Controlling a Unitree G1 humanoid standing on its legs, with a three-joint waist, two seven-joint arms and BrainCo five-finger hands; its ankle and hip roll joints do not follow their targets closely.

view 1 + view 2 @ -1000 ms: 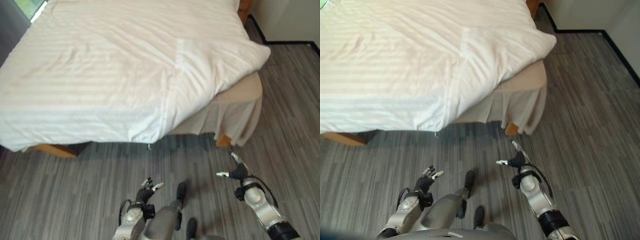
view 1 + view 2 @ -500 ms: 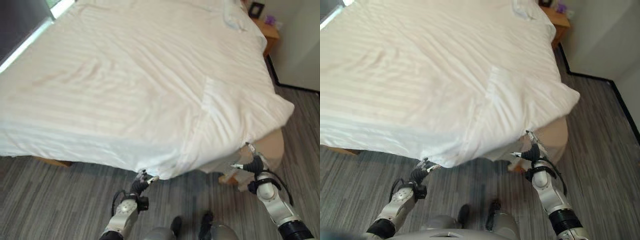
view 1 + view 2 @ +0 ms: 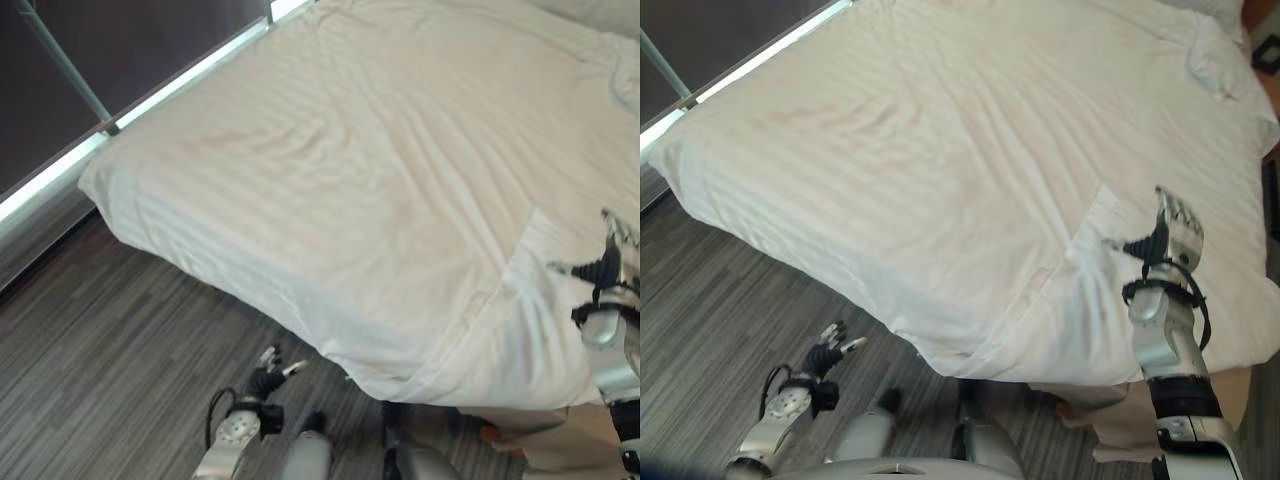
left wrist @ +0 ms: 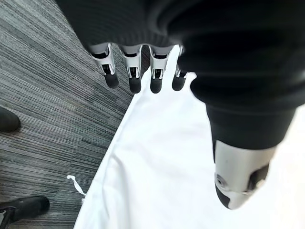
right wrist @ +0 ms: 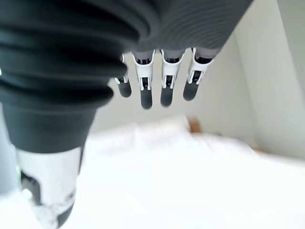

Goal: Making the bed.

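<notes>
1. The bed point(image 3: 970, 60) carries a white striped duvet point(image 3: 380, 180) spread over nearly all of it, lying mostly flat with shallow creases; its near edge hangs over the bed's foot, and a tan skirt point(image 3: 1120, 425) shows beneath at the near right corner
2. A folded flap point(image 3: 1120, 270) of the duvet lies doubled back near the right foot corner, with a seam running from it toward the near edge
3. A pillow point(image 3: 1210, 60) sits at the far right corner of the bed
4. The right hand point(image 3: 1170, 235) is raised over the flap, fingers point(image 5: 167, 88) straight and apart, holding nothing
5. The left hand point(image 3: 268, 370) is low over the grey floor point(image 3: 90, 350), just off the duvet's near edge, fingers point(image 4: 131, 76) extended and empty
6. Judgement: the duvet looks soft, light and limp, so it should drag and bunch rather than slide as one sheet; pinching the hem or corner of the flap and the near edge looks best, pulling both sides evenly to flatten it
</notes>
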